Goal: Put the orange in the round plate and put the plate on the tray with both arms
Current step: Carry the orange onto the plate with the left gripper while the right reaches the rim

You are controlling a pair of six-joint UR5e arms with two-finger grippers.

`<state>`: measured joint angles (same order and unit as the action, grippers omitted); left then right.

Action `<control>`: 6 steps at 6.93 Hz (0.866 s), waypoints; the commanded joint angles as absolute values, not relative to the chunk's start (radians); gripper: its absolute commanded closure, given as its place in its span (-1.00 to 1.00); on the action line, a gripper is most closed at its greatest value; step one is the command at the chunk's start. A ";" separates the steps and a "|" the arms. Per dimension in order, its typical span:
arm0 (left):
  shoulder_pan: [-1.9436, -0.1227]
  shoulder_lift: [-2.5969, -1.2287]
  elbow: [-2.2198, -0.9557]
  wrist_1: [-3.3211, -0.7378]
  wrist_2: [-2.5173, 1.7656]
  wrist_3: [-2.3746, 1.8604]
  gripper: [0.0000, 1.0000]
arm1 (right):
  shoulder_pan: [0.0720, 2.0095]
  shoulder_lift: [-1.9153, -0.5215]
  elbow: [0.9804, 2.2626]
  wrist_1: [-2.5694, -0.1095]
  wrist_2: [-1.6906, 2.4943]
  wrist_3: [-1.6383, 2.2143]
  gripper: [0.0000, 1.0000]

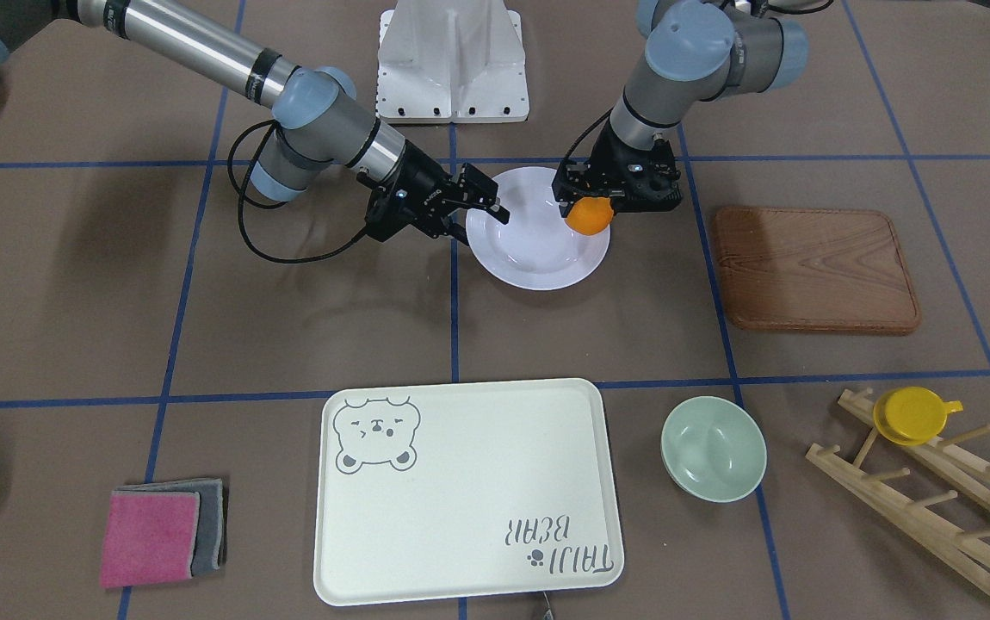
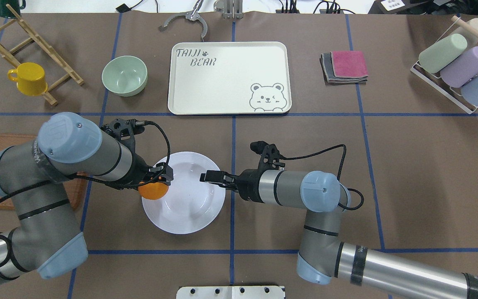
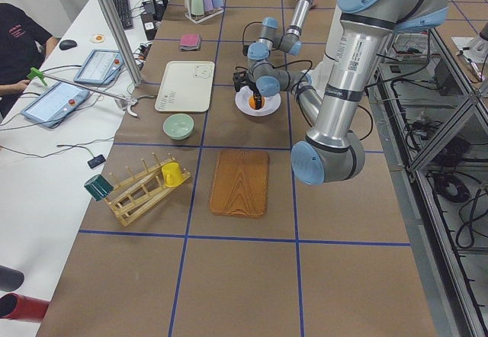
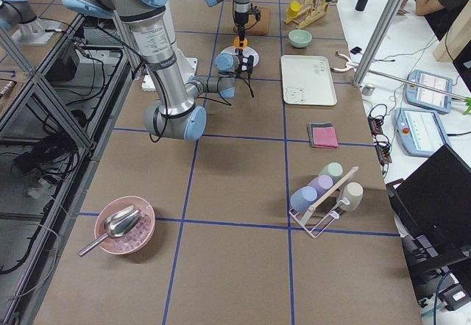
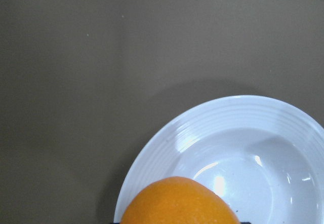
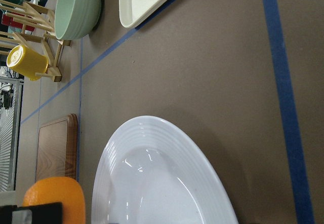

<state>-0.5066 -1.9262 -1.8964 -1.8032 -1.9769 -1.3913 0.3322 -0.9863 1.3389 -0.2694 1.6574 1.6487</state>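
The orange hangs just above the round plate's edge nearest the left arm, with my left gripper shut on it. The left wrist view shows the orange at the bottom, over the ridged rim of the white plate. The plate rests on the table. At its opposite rim my right gripper lies low and slanted, open, its jaws at the plate's edge. The cream bear tray lies beyond the plate, with nothing on it.
A brown wooden board lies beside the left arm. A pale-green bowl sits next to the tray, a yellow cup on a wooden rack past it. Folded pink and grey cloths lie on the tray's other side.
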 commanded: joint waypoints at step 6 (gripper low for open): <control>-0.462 -1.957 -1.893 -1.804 -1.947 -1.416 -0.62 | 0.314 -0.992 1.348 -0.241 1.666 1.654 1.00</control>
